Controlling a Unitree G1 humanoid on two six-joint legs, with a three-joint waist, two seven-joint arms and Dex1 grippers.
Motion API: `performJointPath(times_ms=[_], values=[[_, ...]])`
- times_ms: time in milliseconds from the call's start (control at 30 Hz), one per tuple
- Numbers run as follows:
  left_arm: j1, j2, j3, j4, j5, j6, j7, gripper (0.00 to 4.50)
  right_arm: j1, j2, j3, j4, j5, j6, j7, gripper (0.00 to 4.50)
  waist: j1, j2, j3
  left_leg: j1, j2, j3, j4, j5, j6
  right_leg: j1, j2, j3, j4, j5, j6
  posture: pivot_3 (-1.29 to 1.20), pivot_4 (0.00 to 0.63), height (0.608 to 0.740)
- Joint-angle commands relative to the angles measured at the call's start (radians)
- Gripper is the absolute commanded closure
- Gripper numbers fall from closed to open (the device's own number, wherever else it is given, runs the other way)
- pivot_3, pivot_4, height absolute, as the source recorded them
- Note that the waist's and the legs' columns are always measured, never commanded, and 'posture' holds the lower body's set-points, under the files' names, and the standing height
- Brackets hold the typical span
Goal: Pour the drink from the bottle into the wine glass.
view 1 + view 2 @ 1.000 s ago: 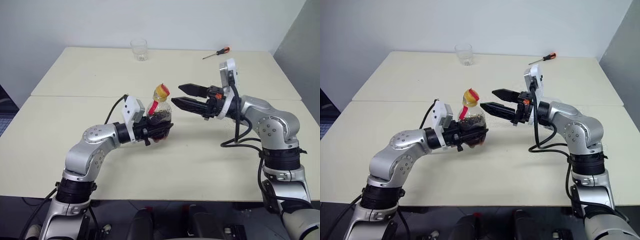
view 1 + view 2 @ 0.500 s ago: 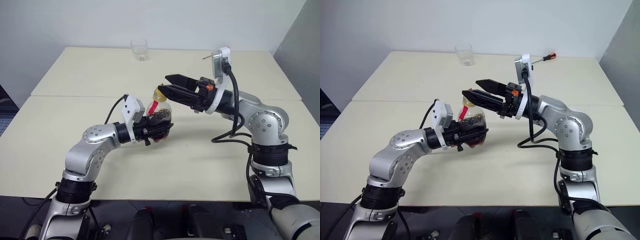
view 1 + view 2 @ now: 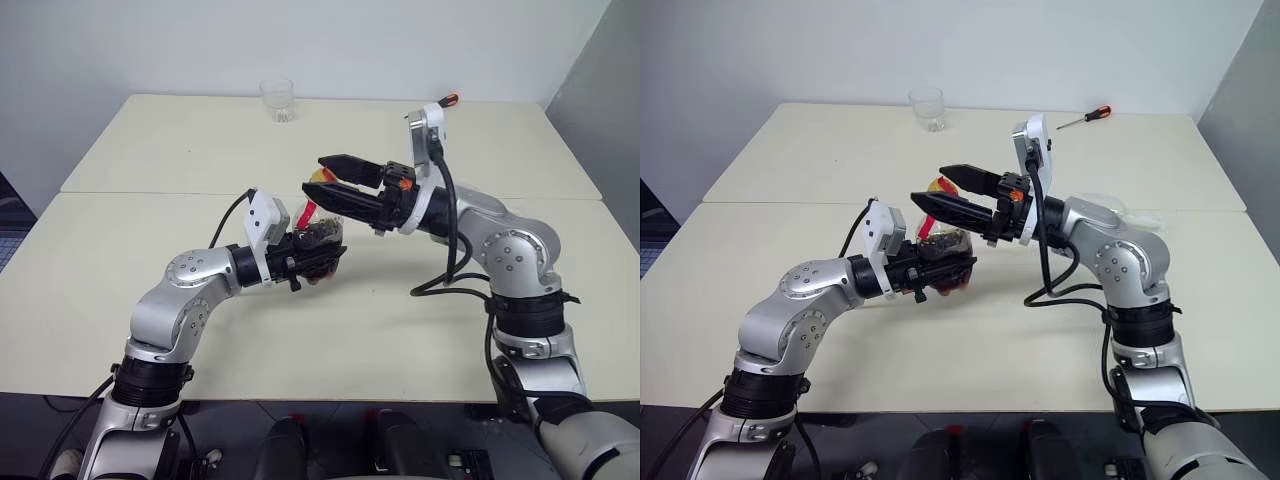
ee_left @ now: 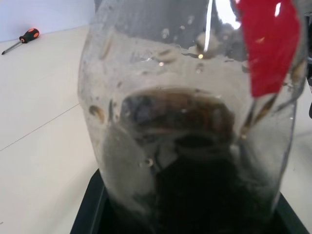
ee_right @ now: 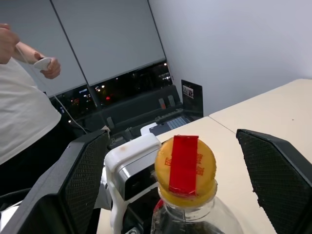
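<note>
Right wrist view: open right gripper (image 5: pixel 178 180) jaws flank bottle (image 5: pixel 187 195) cap

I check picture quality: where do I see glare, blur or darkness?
Left wrist view: bottle too near, blurred, white glare streak on the plastic. Right wrist view: cap sharp, dark window behind. Eye views: even light, soft shadows on the table.

Head pair: you look forward and down over the cream table (image 3: pixel 150 150), taking in both arms with the bottle (image 3: pixel 322 232) near centre; the two eyes share almost the whole tabletop, tumbler (image 3: pixel 278 100) beyond the bottle included.

Left wrist: you sit pressed against the bottle's body; a screwdriver (image 4: pixel 19 40) lies far behind it.

Right wrist: you face the bottle's yellow cap (image 5: pixel 185 168) close up, a person (image 5: pixel 22 114) standing beyond it.
</note>
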Motion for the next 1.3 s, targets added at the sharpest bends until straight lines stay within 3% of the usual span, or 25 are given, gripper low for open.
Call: performJointPath(times_ms=[33, 100, 367, 567, 800, 967, 1067, 1300], values=[[-0.015, 0.001, 0.013, -0.036, -0.006, -0.025, -0.002, 2.63, -0.014, 0.013, -0.014, -0.008, -0.003, -0.028, -0.005, 0.2, 0.0, 0.0, 0.0, 0.0, 0.0, 0.0, 0.0, 0.0, 0.0, 0.0, 0.0, 0.0, 0.0, 0.0, 0.0, 0.0, 0.15, 0.74], [-0.016, 0.0, 0.012, -0.035, -0.006, -0.025, -0.001, 2.63, -0.015, 0.016, -0.017, -0.004, -0.005, -0.029, -0.004, 0.6, 0.0, 0.0, 0.0, 0.0, 0.0, 0.0, 0.0, 0.0, 0.0, 0.0, 0.0, 0.0, 0.0, 0.0, 0.0, 0.0, 0.15, 0.74], [-0.016, -0.005, 0.008, -0.034, -0.005, -0.027, 0.0, 2.63, -0.018, 0.016, -0.029, 0.001, -0.002, -0.028, -0.005, 3.32, 0.0, 0.0, 0.0, 0.0, 0.0, 0.0, 0.0, 0.0, 0.0, 0.0, 0.0, 0.0, 0.0, 0.0, 0.0, 0.0, 0.15, 0.74], [-0.001, 0.002, 0.013, -0.048, -0.012, -0.024, -0.006, 2.63, -0.034, -0.007, -0.062, -0.027, 0.048, 0.012, 0.005, 3.33, 0.0, 0.0, 0.0, 0.0, 0.0, 0.0, 0.0, 0.0, 0.0, 0.0, 0.0, 0.0, 0.0, 0.0, 0.0, 0.0, 0.15, 0.74], [0.05, 0.03, 0.015, -0.098, -0.031, -0.012, -0.034, 2.63, -0.015, -0.169, -0.06, -0.071, 0.071, 0.058, 0.117, 3.33, 0.0, 0.0, 0.0, 0.0, 0.0, 0.0, 0.0, 0.0, 0.0, 0.0, 0.0, 0.0, -0.001, 0.0, 0.0, 0.0, 0.15, 0.74], [0.06, 0.032, 0.015, -0.112, -0.03, -0.013, -0.038, 2.63, 0.158, -0.336, 0.03, -0.104, -0.136, -0.155, 0.258, 3.33, 0.004, 0.0, 0.0, 0.0, -0.001, 0.0, 0.0, 0.0, 0.0, 0.001, 0.0, -0.001, -0.002, 0.0, 0.0, 0.0, 0.15, 0.74], [0.058, 0.024, 0.012, -0.113, -0.03, -0.013, -0.033, 2.63, 0.294, -0.349, 0.066, -0.056, -0.313, -0.288, 0.154, 3.33, 0.002, 0.0, 0.0, 0.0, -0.001, 0.0, 0.0, 0.0, 0.0, 0.002, 0.0, 0.0, -0.005, 0.0, 0.002, 0.0, 0.15, 0.74], [0.032, 0.016, 0.005, -0.093, -0.022, -0.02, -0.038, 2.63, 0.486, -0.193, -0.023, 0.031, -0.438, -0.326, -0.17, 3.33, -0.001, 0.0, 0.0, 0.0, 0.001, 0.002, -0.001, 0.0, 0.0, 0.001, 0.0, 0.001, -0.004, 0.001, 0.002, 0.0, 0.15, 0.74]])
